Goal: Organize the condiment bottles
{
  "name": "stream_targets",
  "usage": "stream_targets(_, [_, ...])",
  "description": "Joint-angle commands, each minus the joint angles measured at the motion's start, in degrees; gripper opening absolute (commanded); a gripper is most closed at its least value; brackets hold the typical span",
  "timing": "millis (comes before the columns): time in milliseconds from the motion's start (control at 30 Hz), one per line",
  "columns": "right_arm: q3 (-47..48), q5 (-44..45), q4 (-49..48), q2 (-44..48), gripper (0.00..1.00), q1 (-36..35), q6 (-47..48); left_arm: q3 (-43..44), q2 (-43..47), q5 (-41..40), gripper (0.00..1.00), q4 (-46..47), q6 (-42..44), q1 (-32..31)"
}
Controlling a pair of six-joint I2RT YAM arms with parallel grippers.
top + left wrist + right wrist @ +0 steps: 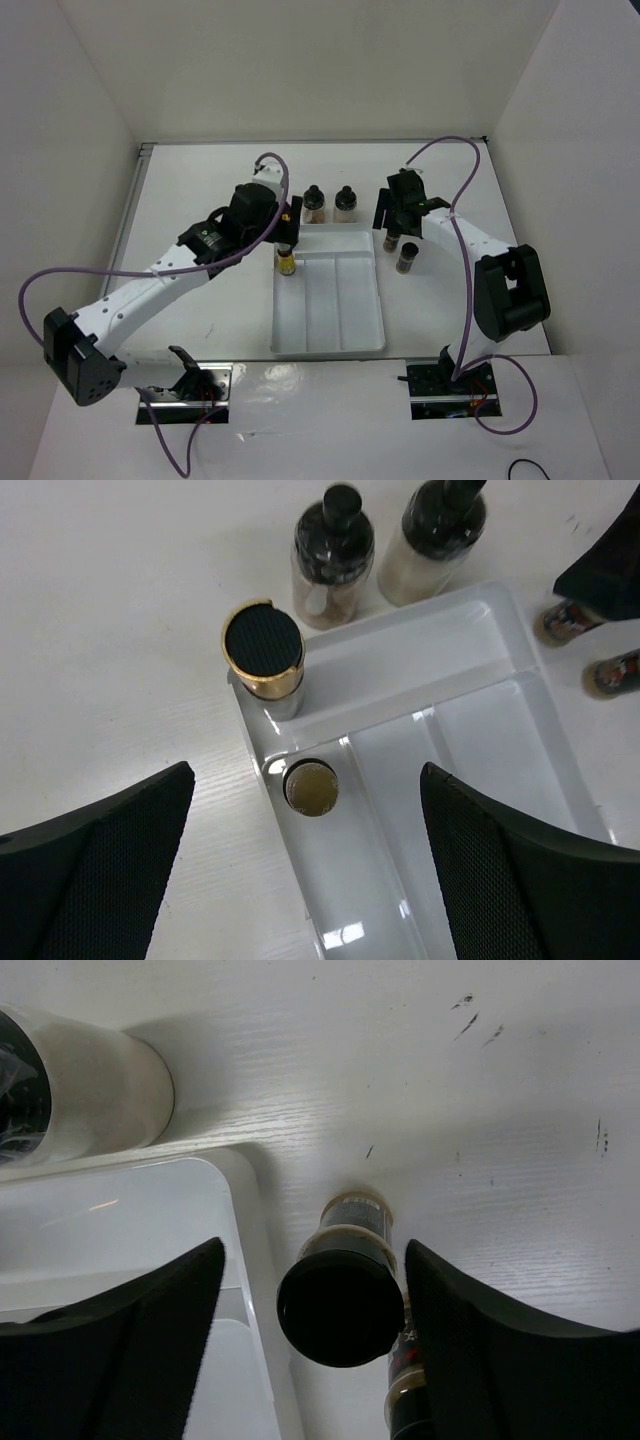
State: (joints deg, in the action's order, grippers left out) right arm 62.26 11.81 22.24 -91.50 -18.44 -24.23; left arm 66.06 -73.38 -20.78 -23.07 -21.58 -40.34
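Observation:
A yellow-amber jar stands in the left long section of the white tray, between the open fingers of my left gripper and below them. It also shows in the top view. A jar with a gold-rimmed black cap stands at the tray's far-left corner. Two black-capped jars stand on the table behind the tray. My right gripper is open around a dark jar with a black cap, which stands just right of the tray. Another dark jar stands close beside it.
The tray has one cross section at the far end and three long sections. White walls close in the table on the left, back and right. The pale jar stands near my right gripper's left finger.

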Motion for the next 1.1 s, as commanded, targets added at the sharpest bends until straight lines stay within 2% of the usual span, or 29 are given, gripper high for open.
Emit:
stream_targets(0, [1.8,2.3,1.0,-0.5,0.73,0.3,-1.0,4.1,2.9,-1.5,1.00,-2.0,-0.9,-0.3])
stream_targets(167, [1.8,2.3,1.5,-1.0,0.69,0.3,-1.5,5.7,6.2,-2.5,1.00,-2.6,-0.9,-0.3])
stream_targets(233, [1.8,2.3,2.0,-1.0,0.63,0.3,-1.5,5.7,6.8,-3.1,1.00,-2.6,-0.9,-0.3])
stream_targets(300, [1.8,2.3,2.0,-1.0,0.63,0.3,-2.1,5.2,7.5,-3.7,1.00,-3.2,-0.9,-0.3])
stream_targets(367, [1.8,2.3,2.7,-1.0,0.58,0.3,-2.1,5.2,8.5,-3.7,1.00,-3.2,-0.9,-0.3])
stream_targets(500, [1.8,2.9,3.2,-1.6,0.38,0.3,-2.6,4.1,9.9,-4.2,1.00,-3.2,-1.4,-0.3])
stream_targets(533, [1.8,2.9,3.2,-1.6,0.27,0.3,-2.6,3.6,10.6,-4.2,1.00,-3.2,-1.4,-0.3])
stream_targets(567, [1.8,2.9,3.2,-1.6,0.21,0.3,-2.6,3.5,11.4,-4.2,1.00,-3.2,-1.4,-0.3])
stream_targets(767, [7.8,6.4,9.6,0.3,0.00,-1.7,-2.6,1.3,14.2,-4.2,1.00,-2.6,-2.0,1.5])
stream_targets(900, [10.5,4.7,11.2,4.7,0.00,-2.4,-2.6,1.3,14.2,-7.6,1.00,-3.6,-2.0,1.5])
stream_targets(1067, [11.7,-1.3,10.1,8.8,0.00,-9.1,-1.9,2.9,13.6,-14.0,1.00,-9.4,-9.5,2.7])
